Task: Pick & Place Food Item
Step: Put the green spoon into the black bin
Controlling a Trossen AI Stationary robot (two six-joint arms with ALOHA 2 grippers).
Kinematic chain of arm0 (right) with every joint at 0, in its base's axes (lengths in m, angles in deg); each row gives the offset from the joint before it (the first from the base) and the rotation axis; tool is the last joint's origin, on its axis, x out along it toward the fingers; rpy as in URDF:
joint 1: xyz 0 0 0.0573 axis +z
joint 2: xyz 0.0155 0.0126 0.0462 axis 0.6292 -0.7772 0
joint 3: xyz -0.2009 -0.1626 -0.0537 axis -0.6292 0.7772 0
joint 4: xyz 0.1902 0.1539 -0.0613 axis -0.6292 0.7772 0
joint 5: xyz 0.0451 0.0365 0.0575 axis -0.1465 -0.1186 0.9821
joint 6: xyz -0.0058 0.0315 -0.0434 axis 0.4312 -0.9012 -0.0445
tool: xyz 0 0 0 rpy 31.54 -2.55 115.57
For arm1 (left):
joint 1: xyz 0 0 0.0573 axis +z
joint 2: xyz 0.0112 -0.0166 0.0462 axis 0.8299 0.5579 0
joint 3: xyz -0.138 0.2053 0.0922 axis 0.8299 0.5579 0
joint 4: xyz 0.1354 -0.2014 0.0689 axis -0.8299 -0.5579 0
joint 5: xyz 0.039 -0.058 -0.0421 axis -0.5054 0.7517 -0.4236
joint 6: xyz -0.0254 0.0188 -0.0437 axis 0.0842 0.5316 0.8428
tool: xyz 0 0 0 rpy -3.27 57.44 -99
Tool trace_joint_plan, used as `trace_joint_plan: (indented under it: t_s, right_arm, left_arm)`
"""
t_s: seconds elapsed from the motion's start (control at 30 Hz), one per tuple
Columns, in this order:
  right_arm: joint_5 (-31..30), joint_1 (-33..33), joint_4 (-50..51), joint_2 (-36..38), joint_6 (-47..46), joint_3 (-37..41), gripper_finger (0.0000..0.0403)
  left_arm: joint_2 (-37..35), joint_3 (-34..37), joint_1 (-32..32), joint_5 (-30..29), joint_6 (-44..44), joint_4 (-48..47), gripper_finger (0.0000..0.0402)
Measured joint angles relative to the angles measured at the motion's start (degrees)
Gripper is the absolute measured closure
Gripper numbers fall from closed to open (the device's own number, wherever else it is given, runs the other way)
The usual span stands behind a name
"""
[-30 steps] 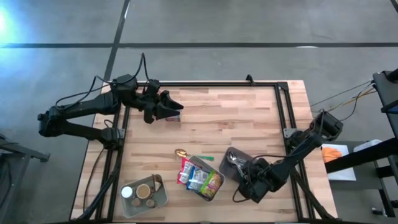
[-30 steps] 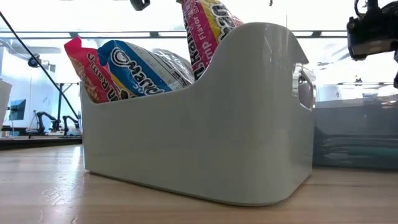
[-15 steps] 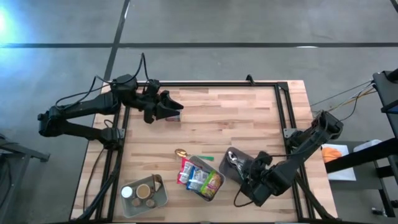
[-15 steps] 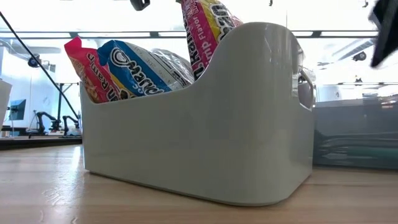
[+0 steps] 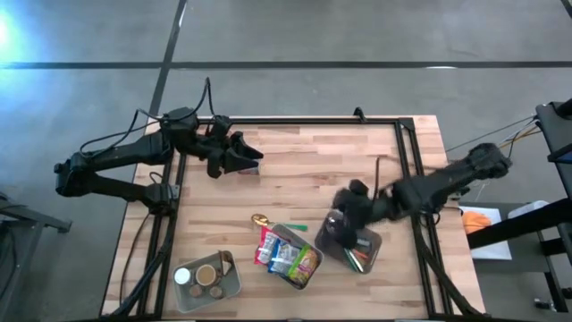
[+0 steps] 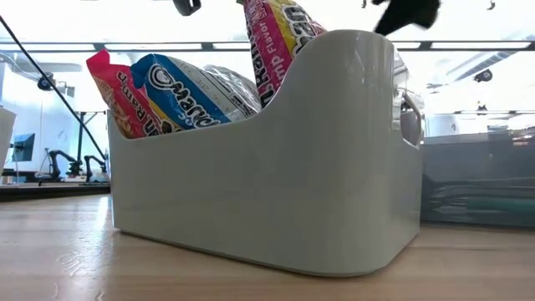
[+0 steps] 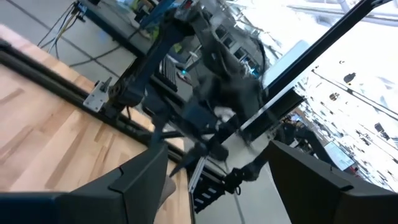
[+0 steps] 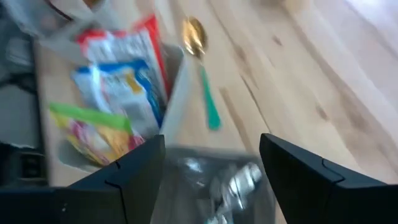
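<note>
Right gripper (image 5: 338, 225) hovers over the dark utensil bin (image 5: 362, 252), fingers spread and empty.
Snack packets (image 5: 288, 258) stand upright in the white bin (image 6: 276, 192) near the tabletop's (image 5: 313, 170) front edge, tops exposed for picking; left gripper (image 5: 253, 156) waits released at the far-left corner.

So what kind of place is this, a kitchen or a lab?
Most likely a robotics lab or workshop: a wooden workbench on a bare concrete floor, and the low view shows another robot arm on a bench in the room behind.
</note>
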Motion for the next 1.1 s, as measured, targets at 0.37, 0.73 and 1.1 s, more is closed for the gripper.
trace_joint_plan:
  t_s: [0.37, 0.73, 1.1]
  right_arm:
    - [12.1, -16.6, -14.4, 4.9, 17.7, 9.8, 0.0141]
    - [27.2, -25.1, -19.7, -5.7, 43.3, 12.7, 0.0141]
    - [33.5, -27.2, -41.9, -7.4, 50.9, 22.5, 0.0141]
  left_arm:
    - [0.0, 0.0, 0.0, 0.2, 0.4, -4.4, 0.0123]
    - [0.1, 0.0, 0.2, -9.8, 2.4, -3.7, 0.0123]
    - [0.1, 0.0, 0.3, -18.6, 8.0, -1.8, 0.0123]
